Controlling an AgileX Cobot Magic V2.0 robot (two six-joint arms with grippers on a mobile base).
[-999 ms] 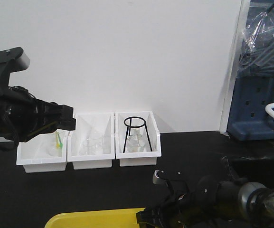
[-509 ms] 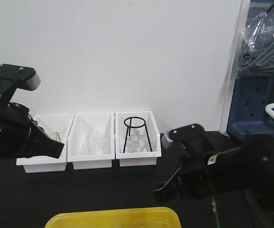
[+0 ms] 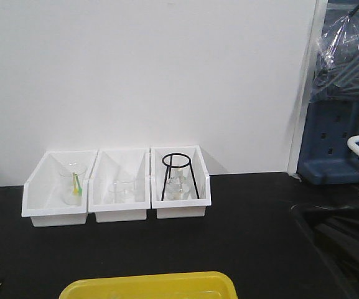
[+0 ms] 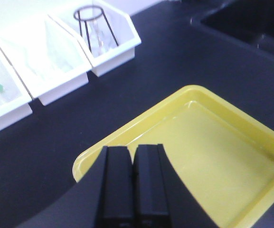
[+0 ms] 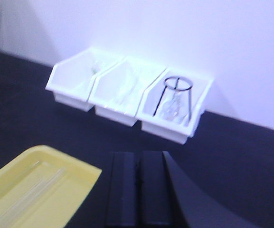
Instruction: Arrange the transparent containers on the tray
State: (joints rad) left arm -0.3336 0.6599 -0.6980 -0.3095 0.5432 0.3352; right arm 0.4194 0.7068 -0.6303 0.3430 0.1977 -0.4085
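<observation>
Judging by how things lie, the arranging looks close to finished. Going left to right across the black table (image 3: pixel 247 218): three white bins (image 3: pixel 118 182) stand at twelve o'clock against the wall, the left one holding a beaker with a green stick, the middle one another beaker, the right one a flask under a black wire stand (image 3: pixel 179 176). Nearer, at six o'clock, sits the yellow tray (image 4: pixel 208 147). In the right wrist view, faint clear tubes (image 5: pixel 45 186) seem to lie lengthwise on its floor, though they are too blurred to count. Both arms are at the edges of the front view. The left gripper (image 4: pixel 132 164) has its jaws pressed together, holding nothing, off to the left of the tray. The right gripper (image 5: pixel 137 167) is likewise closed and empty, just beside the tray.
</observation>
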